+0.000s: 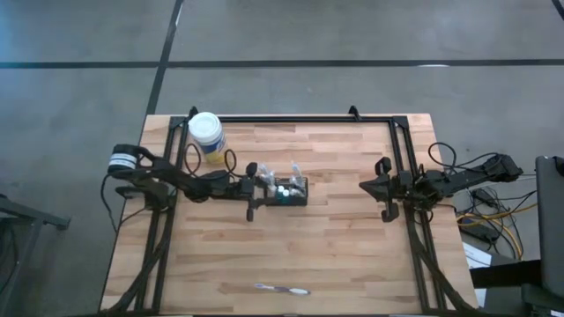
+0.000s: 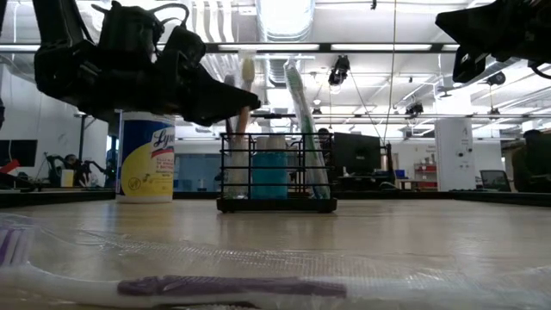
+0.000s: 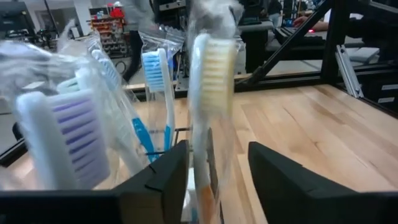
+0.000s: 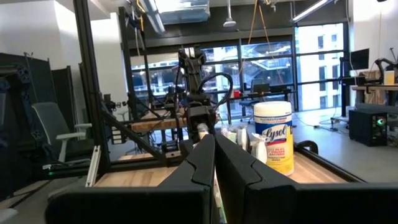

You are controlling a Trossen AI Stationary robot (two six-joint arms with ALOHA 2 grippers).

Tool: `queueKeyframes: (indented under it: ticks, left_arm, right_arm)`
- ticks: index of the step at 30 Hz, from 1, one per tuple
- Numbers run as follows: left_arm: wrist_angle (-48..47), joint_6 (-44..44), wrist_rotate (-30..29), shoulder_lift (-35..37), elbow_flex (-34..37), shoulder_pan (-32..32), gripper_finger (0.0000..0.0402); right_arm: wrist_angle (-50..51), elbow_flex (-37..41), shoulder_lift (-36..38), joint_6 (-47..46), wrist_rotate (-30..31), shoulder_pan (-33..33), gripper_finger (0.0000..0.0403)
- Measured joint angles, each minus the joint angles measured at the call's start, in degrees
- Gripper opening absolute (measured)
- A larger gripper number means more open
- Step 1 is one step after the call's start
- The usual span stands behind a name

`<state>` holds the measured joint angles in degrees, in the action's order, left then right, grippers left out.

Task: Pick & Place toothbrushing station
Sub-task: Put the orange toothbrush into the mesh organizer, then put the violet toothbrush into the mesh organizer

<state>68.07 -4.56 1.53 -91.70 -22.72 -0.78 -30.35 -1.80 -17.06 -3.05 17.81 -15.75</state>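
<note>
- Your left claw [image 1: 267,187] stands spread at the toothbrushing station [image 1: 291,190], a wrapped brush between its fingers.
- Station sits mid-worktop [image 1: 335,246].
- Right claw [image 1: 368,186]: pressed together, parked right.

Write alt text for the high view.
A black caddy of wrapped toothbrushes stands mid-table, the left gripper right beside it with jaws apart. A white-capped jar stands at the back left, one wrapped toothbrush lies at the front edge, and the right gripper waits shut at the right.

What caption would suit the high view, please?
Left pincer open beside the toothbrush caddy; right pincer waits shut.
</note>
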Motion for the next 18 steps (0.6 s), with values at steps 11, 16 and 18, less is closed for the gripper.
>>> queueKeyframes:
  ticks: [11,16,18]
  left_arm:
    - [-1.8,-0.3,-0.8,6.0,3.5,0.0,0.0210]
    - [-4.1,-0.3,-1.0,8.3,3.5,0.0,0.0205]
    - [-3.9,0.0,-1.0,9.4,3.5,0.2,0.0204]
  right_arm:
    - [0.0,0.0,0.0,0.0,0.0,0.0,0.0011]
    - [0.0,0.0,0.0,0.0,0.0,0.0,0.0011]
    - [0.0,0.0,0.0,0.0,0.0,0.0,0.0011]
